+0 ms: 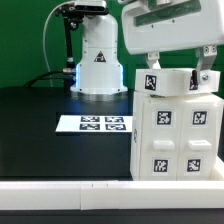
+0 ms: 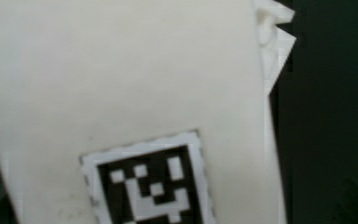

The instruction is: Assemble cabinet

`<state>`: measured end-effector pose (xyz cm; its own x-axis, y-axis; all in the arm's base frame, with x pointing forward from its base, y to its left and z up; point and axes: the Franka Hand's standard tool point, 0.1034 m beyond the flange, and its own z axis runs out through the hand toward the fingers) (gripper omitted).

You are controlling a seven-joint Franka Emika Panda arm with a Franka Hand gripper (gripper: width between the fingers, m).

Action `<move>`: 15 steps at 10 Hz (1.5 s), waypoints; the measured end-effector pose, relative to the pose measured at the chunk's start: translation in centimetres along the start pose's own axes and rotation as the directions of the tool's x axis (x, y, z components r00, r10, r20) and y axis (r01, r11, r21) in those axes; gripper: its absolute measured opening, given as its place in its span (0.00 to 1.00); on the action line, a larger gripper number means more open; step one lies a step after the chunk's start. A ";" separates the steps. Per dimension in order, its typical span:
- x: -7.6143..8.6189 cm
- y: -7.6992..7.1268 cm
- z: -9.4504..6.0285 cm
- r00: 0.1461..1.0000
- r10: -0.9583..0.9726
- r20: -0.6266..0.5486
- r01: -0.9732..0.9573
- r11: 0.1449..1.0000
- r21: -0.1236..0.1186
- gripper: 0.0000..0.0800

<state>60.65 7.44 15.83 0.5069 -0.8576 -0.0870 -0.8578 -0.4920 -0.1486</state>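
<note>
Here pincer (image 1: 178, 72) opening around top of cabinet (image 1: 175, 125) — fingers (image 1: 203, 70) flank tagged upper block, box upright near tabletop (image 1: 40, 110) front edge, at exterior view's right. Wrist view filled by white panel with one tag (image 2: 149, 187), blurred. Likely step: releasing upper block. Next move calls for drawing open pincer away — avoid tipping. Marker board (image 1: 93, 123) lies beside, apart.

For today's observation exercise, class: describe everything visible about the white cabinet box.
The cabinet box is a large white plastic-looking block standing upright on the black table, at the exterior view's right, beside the marker board. Its facing side carries several square black-and-white tags; two more sit on a smaller upper part. The pincer straddles that top, its fingers alongside it; whether it is clamped cannot be told. The wrist view shows a white surface with one tag.
</note>
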 end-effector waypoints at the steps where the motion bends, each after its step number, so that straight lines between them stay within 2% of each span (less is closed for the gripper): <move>1: -0.4 0.2 -0.8 0.998 -0.064 0.028 0.065 0.997 -0.028 0.99; 2: -0.6 0.1 -1.9 0.989 -0.139 0.048 0.141 0.989 -0.041 1.00; 4: -1.3 0.1 -2.6 0.946 -0.304 0.108 0.313 0.947 -0.072 1.00; 5: -1.2 -0.3 -2.5 0.950 -0.300 0.089 0.305 0.951 -0.048 1.00; 7: -1.2 -0.3 -2.4 0.922 -0.377 0.090 0.382 0.923 -0.041 1.00; 8: -1.2 -0.3 -2.4 0.877 -0.472 0.094 0.476 0.879 -0.032 1.00; 10: -1.4 -0.3 -2.2 0.662 -0.739 0.124 0.747 0.664 -0.033 1.00; 11: -1.9 -0.8 -2.1 0.500 -0.856 0.127 0.866 0.497 -0.061 1.00; 12: -2.4 -1.2 -2.0 0.472 -0.875 0.103 0.881 0.471 -0.040 1.00; 14: -2.2 -0.9 -1.9 0.308 -0.945 0.112 0.951 0.307 -0.025 1.00; 15: -1.8 -0.9 -1.9 0.124 -0.986 0.115 0.992 0.122 -0.027 1.00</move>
<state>60.35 9.15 17.97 0.9182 0.3955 0.0220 0.3960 -0.9149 -0.0779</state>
